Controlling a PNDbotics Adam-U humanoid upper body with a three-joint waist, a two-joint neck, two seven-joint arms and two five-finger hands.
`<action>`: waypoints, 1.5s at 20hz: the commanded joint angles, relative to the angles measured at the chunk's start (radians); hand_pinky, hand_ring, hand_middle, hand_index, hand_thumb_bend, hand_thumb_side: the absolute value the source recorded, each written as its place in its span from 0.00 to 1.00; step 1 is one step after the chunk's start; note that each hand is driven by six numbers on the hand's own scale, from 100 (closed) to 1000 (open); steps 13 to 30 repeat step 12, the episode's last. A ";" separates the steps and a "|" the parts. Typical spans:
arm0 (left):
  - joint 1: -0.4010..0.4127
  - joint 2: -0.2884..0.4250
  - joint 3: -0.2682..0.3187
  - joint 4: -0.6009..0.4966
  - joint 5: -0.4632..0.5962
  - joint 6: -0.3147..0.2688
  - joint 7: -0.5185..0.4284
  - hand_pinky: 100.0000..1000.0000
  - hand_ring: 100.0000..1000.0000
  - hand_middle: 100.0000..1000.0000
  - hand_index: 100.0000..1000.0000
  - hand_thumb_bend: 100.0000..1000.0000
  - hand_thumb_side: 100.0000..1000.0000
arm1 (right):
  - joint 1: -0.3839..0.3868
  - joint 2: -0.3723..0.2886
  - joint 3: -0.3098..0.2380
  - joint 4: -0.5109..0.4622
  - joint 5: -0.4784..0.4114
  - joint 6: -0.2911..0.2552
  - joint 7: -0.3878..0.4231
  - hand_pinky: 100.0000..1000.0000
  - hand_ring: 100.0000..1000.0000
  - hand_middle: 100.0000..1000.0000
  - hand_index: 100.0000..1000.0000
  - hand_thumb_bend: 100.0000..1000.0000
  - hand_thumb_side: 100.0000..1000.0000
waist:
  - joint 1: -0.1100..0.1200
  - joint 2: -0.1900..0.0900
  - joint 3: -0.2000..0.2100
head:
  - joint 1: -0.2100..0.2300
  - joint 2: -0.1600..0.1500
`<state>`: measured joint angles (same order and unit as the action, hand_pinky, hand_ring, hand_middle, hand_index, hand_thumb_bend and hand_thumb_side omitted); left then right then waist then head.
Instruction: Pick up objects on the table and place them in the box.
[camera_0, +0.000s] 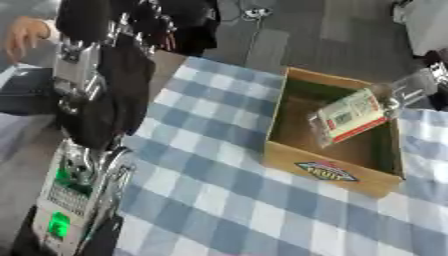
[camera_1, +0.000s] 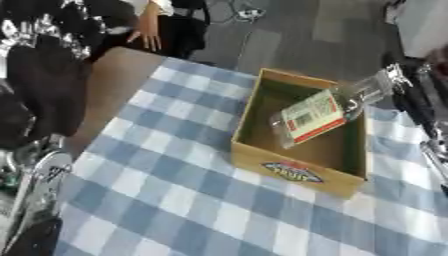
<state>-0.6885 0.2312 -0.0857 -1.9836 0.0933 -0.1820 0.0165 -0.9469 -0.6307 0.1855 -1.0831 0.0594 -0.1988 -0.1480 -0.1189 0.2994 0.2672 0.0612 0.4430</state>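
The left eye view shows, at its left edge, the robot's left arm (camera_0: 87, 165) raised beside the table, silver and black with a green-lit panel low down. The left hand itself cannot be made out, so the state of its fingers cannot be told.

Next comes the table (camera_0: 219, 200), covered with a blue and white checked cloth. As far as both views reach, the cloth carries nothing apart from the box: no loose object lies waiting on the checked squares that show.

The cardboard box (camera_0: 328, 172) stands open toward the table's right and far side, a printed label on its near wall. Over its opening a clear plastic bottle (camera_1: 319, 117) with a red, white and green label lies tilted, its bottom still above the box and its neck rising up and to the right past the far right corner of the rim.

At the right edge of the right eye view, dark and silver parts of the right arm (camera_1: 420, 107) meet the bottle's neck. The right hand seems to be holding the bottle there, but its fingers are too blurred to say how they lie.

By judgement, the bottle is in the last step: held over the box but not yet lowered into it. Once released, nothing visible remains to pick up.
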 joint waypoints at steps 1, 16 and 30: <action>-0.016 0.003 -0.003 -0.016 0.004 -0.001 -0.004 0.69 0.61 0.77 0.99 0.27 0.93 | -0.022 -0.043 -0.002 -0.006 -0.004 -0.037 0.041 0.33 0.39 0.44 0.81 0.00 1.00 | 0.004 -0.019 0.000 | -0.001 -0.012; -0.018 0.003 -0.002 -0.016 0.003 -0.003 -0.002 0.69 0.61 0.77 0.99 0.27 0.93 | -0.027 -0.053 -0.015 0.004 -0.028 -0.102 0.195 0.77 0.66 0.73 1.00 0.02 1.00 | 0.002 -0.023 0.000 | 0.008 -0.015; -0.018 0.003 -0.002 -0.016 0.003 -0.003 -0.002 0.69 0.61 0.77 0.99 0.27 0.93 | -0.027 -0.053 -0.015 0.004 -0.028 -0.102 0.195 0.77 0.66 0.73 1.00 0.02 1.00 | 0.002 -0.023 0.000 | 0.008 -0.015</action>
